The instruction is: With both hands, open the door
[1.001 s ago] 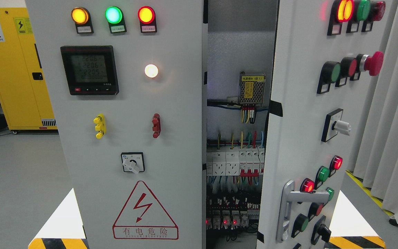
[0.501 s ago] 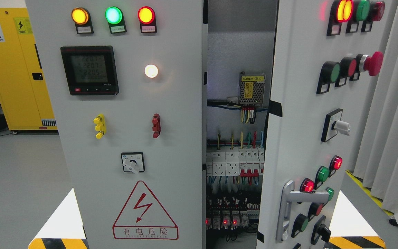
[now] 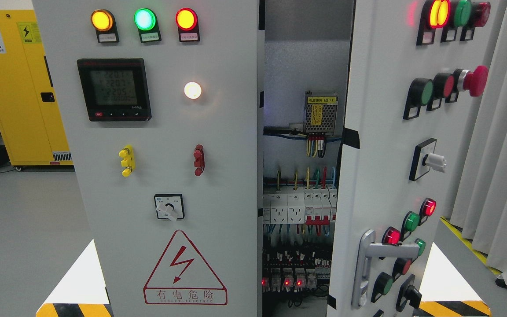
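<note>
From the head view, you see an electrical cabinet with two grey doors, both swung outward toward you and leaving a tall, narrow gap between their inner edges. The left door (image 3: pixel 218 145) fills the middle-left of the picture; its free edge runs vertically just left of the gap. The right door (image 3: pixel 381 145) stands to the right, angled more sharply, with its long axis upright and its face turned toward the right. Its silver handle (image 3: pixel 365 268) sits low near the free edge, the grip sticking out level to the right. Through the gap you look at the cabinet interior (image 3: pixel 299 66): one mesh-cased power supply (image 3: pixel 321 113) above a row of white circuit breakers (image 3: pixel 299 207). On the left door you count three lit indicator lamps (image 3: pixel 144 19) along the top, one digital meter (image 3: pixel 113 89), one white lamp (image 3: pixel 192 90), one rotary switch (image 3: pixel 169 207) and one red warning triangle (image 3: pixel 185 268). Left of the cabinet the grey floor (image 3: pixel 20 237) lies open up to a yellow cabinet (image 3: pixel 20 88); on the right, grey curtains (image 3: pixel 504 145) hang near the right door's outer edge. Neither robot hand shows, so you cannot tell what the fingers are doing.
</note>
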You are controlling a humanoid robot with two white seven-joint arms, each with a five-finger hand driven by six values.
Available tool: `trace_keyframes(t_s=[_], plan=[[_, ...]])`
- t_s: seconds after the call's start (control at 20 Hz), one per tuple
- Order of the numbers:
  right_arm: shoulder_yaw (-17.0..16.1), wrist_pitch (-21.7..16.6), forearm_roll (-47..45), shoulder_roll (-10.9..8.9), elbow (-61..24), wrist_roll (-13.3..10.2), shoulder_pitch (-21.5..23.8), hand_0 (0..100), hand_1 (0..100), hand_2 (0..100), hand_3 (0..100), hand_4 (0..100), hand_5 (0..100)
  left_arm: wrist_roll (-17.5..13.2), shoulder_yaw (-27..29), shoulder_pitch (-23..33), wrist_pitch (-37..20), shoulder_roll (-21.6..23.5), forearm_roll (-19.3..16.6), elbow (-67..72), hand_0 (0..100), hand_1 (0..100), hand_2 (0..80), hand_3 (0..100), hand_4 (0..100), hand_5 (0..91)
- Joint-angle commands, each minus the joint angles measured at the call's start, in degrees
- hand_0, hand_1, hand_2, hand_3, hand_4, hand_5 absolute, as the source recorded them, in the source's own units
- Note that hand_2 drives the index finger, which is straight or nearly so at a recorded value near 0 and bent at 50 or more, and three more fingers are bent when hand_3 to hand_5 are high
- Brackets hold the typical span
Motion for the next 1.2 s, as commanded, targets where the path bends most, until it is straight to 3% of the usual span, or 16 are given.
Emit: trace_keyframes(t_s=[0.0,0.1,0.4,0.6,0.85,1.05,1.15], plan=[[-0.01,-0.26,0.00,1.23,0.01,-0.03,0.44,0,50,4,0,0,0,-1.07,-3.68,-4.68,3.14,12.04,7.20,-19.62,12,56,0.0,0,0,0.0],[-0.01,-0.26,0.00,1.23,0.01,-0.03,0.44,0,50,4,0,0,0,-1.16,-6.41,-7.58,5.43,13.63,10.19,-21.30,12,56,0.0,0,0,0.0],[-0.01,-0.18,0.00,1.23,0.01,-0.03,0.44,0,50,4,0,0,0,-1.34,-11.51,-19.96,11.05,13.20,11.16,-21.57,12,56,0.0,0,0,0.0],[-0.01,-0.35,0.00,1.23,0.01,-0.03,0.53,0,50,4,0,0,0,-1.34,-16.53,-28.58,13.26,12.85,16.35,-21.74,12,56,0.0,0,0,0.0],[-0.01,-0.44,0.00,1.23,0.01,-0.03,0.53,0,50,4,0,0,0,-1.16,-16.62,-39.04,23.35,5.74,19.86,-21.04,12,56,0.0,0,0,0.0],[-0.01,-0.44,0.00,1.23,0.01,-0.03,0.53,0,50,4,0,0,0,-0.98,-17.50,-47.73,25.82,-0.50,20.13,-17.37,12,56,0.0,0,0,0.0],[-0.01,-0.44,0.00,1.32,0.01,-0.03,0.62,0,50,4,0,0,0,-0.98,-17.24,-52.40,29.85,-3.92,19.96,-13.76,12,56,0.0,0,0,0.0]])
